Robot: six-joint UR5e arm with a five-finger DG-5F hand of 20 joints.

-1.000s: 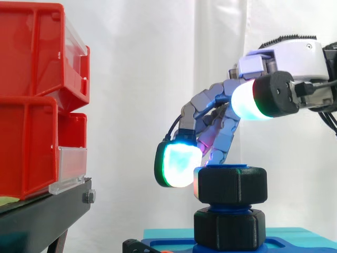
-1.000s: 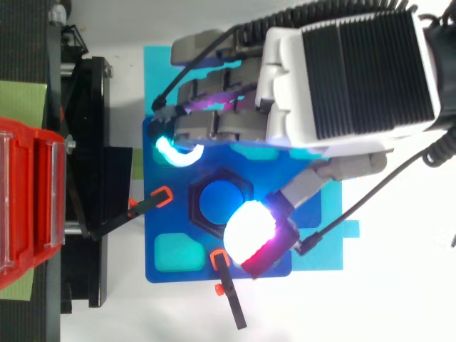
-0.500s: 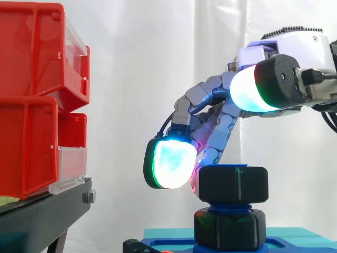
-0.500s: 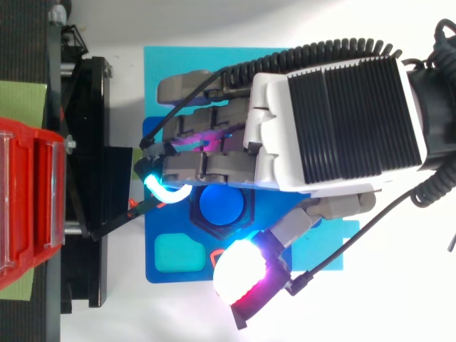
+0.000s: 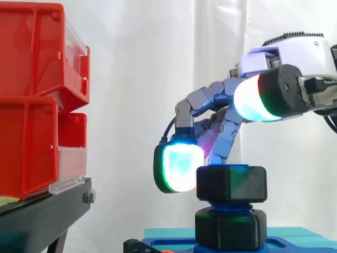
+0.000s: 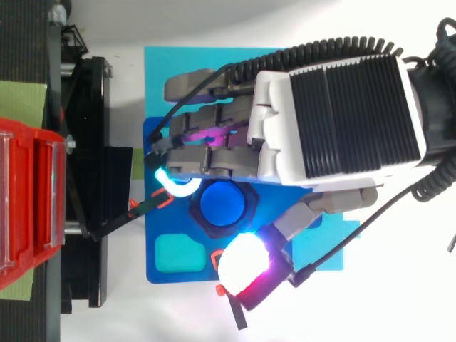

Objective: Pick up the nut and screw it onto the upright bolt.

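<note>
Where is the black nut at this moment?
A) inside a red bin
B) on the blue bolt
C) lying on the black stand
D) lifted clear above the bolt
B: the nut sits at the top of the bolt, with the hand curled round it.

Fingers (image 6: 214, 158) curl beside the nut (image 6: 194, 209) on the bolt (image 6: 222, 204).

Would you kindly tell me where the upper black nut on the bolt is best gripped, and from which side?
I'd grip the upper black nut across two opposite flat faces, coming down from above. It sits level on the upright blue bolt, flats vertical; the lower black hex piece and blue base close off its underside.
</note>
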